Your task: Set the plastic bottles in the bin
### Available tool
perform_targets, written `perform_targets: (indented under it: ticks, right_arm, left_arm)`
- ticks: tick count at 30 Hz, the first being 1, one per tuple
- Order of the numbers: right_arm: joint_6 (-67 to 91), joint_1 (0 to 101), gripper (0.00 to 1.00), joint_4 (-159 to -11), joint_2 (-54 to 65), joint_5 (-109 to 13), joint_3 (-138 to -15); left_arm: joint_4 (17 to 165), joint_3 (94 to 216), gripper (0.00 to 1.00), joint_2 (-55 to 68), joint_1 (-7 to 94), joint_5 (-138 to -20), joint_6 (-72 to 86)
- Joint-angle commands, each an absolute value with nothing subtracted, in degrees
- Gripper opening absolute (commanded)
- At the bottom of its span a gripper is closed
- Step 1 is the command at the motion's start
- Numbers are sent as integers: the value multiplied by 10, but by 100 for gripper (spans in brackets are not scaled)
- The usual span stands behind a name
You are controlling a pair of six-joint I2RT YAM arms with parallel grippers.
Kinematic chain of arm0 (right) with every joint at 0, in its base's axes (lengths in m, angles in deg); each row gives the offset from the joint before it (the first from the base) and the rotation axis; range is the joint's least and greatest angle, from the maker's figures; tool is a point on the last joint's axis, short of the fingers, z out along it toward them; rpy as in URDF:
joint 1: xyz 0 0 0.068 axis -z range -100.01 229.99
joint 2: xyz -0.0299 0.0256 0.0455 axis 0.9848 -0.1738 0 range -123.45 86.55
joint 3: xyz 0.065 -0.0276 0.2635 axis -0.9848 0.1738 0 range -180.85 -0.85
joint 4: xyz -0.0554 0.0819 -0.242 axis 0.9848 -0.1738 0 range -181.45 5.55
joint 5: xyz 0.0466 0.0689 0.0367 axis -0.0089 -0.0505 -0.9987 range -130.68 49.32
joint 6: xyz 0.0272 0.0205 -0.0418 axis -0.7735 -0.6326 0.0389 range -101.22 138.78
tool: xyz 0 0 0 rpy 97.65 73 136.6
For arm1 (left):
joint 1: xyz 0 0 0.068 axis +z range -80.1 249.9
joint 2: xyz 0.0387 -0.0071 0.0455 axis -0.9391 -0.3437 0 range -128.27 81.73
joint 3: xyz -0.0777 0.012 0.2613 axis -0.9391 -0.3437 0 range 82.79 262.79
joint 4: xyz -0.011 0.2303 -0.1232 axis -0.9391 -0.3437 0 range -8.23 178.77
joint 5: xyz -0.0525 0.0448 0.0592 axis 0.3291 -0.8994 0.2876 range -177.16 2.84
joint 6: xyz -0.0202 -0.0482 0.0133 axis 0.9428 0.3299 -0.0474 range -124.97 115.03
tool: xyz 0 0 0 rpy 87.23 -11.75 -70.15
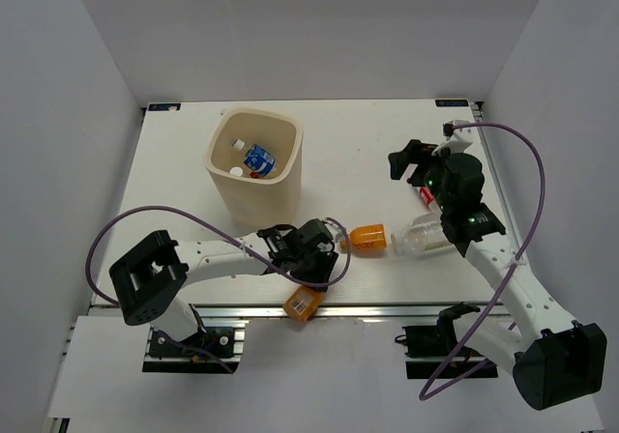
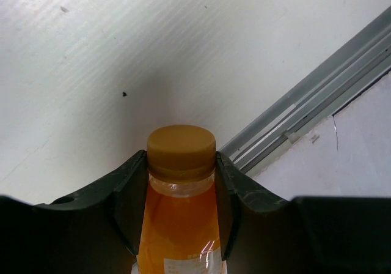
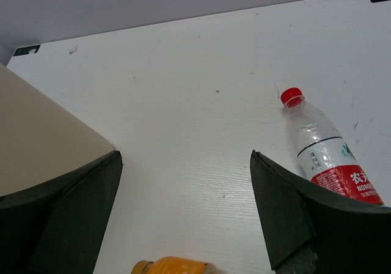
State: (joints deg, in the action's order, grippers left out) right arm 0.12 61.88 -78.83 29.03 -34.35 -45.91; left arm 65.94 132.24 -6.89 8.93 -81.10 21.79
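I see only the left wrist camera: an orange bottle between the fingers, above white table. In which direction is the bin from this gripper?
Observer: The bin stands farther back on the table than the left gripper, slightly to its left.
Operator: Is something inside it already?
Observer: Yes, a blue-label bottle lies inside.
Operator: Besides the held orange bottle, what lies on the table?
Observer: A second orange bottle lies near the centre, beside a larger clear bottle.
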Motion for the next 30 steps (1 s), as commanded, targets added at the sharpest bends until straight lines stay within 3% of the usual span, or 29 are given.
perform_targets:
  ticks: [1,5,11,16,23,25,30]
  right_arm:
    - [6,622,89,-771,308,-326,-451]
    - [5,624,89,-770,313,-329,-450]
    - [5,629,89,-765,314,-353,-451]
    - [15,636,89,-758,317,-363,-445]
    - [237,636,89,-853,279,-703,-480]
    - [293,636,89,-888,261,-751,-484]
    - [386,628,89,-982,228,-832,-509]
  left_arm:
    - [632,1369,0,-46,86,-851,217]
    - [648,1425,0,11,86,-945,204]
    - [754,1531,0,79,86,-986,121]
    - [754,1663,0,68,94,-1156,31]
    - [827,1715,0,77,214,-1230,-37]
    - [809,1728,0,68,296,-1187,-9]
    - [831,1707,0,31,382,-1157,5]
